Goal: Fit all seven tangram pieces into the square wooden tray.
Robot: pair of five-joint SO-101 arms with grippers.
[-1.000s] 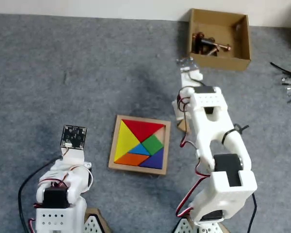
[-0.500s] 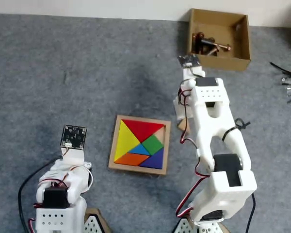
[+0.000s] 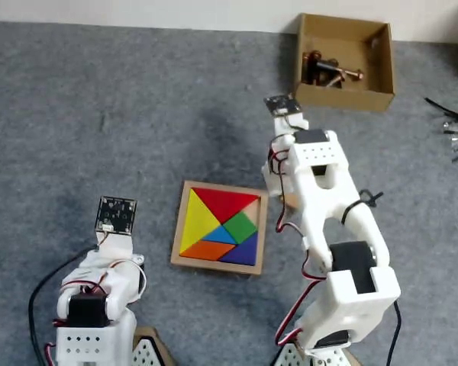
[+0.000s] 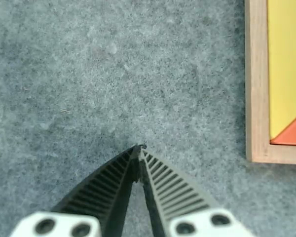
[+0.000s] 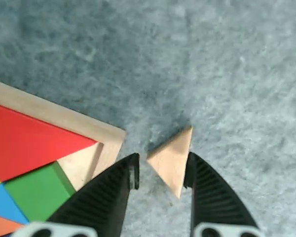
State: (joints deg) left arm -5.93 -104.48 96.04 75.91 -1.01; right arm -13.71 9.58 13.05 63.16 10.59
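The right hand (image 5: pixel 162 165) is open around a wooden triangle (image 5: pixel 171 159) beside the tray (image 5: pixel 64 118) corner. The left hand (image 4: pixel 139 154) is closed.

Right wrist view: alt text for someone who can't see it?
The open tool straddles a plain wooden triangle lying on grey carpet. Beside it is a corner of the wooden tray, with an unfilled triangular gap next to the red piece.

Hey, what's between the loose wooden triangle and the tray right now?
Bare grey carpet, plus one finger of the open right gripper straddling the triangle beside the tray; the right wrist view shows it.
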